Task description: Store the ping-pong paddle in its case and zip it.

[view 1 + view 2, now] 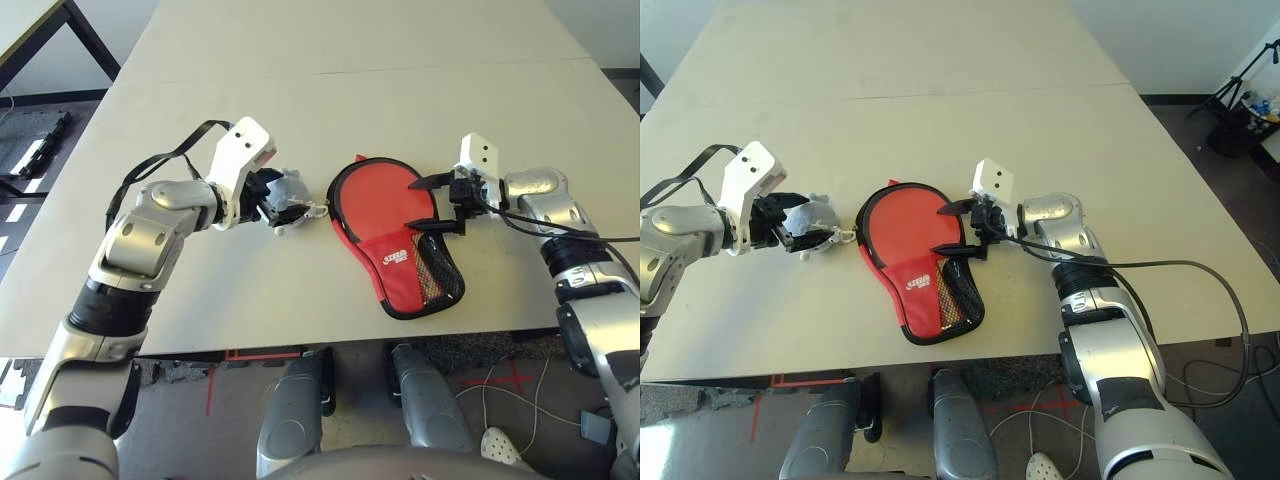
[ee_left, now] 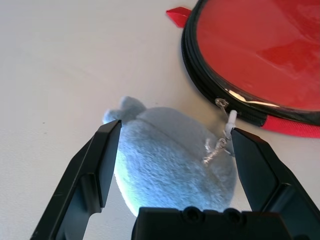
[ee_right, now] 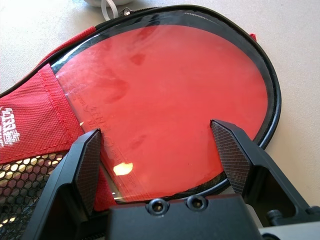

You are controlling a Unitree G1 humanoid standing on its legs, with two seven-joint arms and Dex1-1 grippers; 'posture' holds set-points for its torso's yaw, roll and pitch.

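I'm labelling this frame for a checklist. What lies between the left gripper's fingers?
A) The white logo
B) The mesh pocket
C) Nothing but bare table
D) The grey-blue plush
D: the fuzzy grey-blue plush lies between the left gripper's open fingers, beside the red case.

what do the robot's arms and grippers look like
Both arms are silver with black bands; the right forearm has markings in white on black. White blocks with dark dots sit at the wrists. The left gripper and right gripper each have two black, tapering fingers, the right's with textured inner pads. Black cables loop from both wrists.
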